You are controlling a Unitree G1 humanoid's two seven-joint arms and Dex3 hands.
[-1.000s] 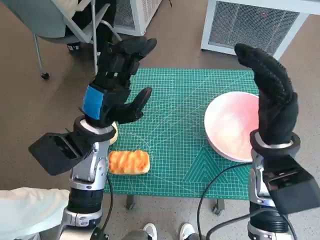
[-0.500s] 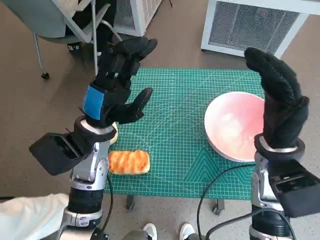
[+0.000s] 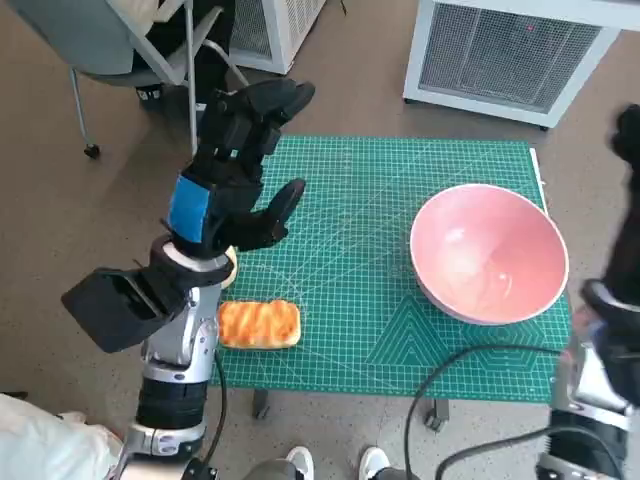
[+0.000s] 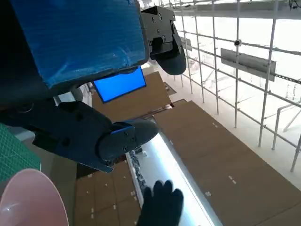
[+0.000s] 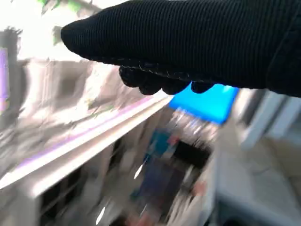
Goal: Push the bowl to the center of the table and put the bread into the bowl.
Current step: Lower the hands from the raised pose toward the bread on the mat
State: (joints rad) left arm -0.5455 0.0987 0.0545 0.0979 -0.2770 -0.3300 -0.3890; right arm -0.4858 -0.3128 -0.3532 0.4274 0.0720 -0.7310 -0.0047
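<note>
Both my hands hold nothing: left hand point(image 3: 235, 175) raised, fingers spread; right hand point(image 5: 197, 42) lifted off-desk, fingers extended. Bowl point(image 3: 489, 253) at desk's point(image 3: 350, 300) right; bread point(image 3: 258, 325) at left front edge.

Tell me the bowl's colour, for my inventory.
Pink; the bowl shows best in the head view.

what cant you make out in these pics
- Right hand: head view's right edge cuts it off; open or closed unclear.
- Right wrist view: motion blur smears the room behind the glove.
- Bowl: left wrist view shows only a corner of it.
- Bread: absent from both wrist views.
</note>
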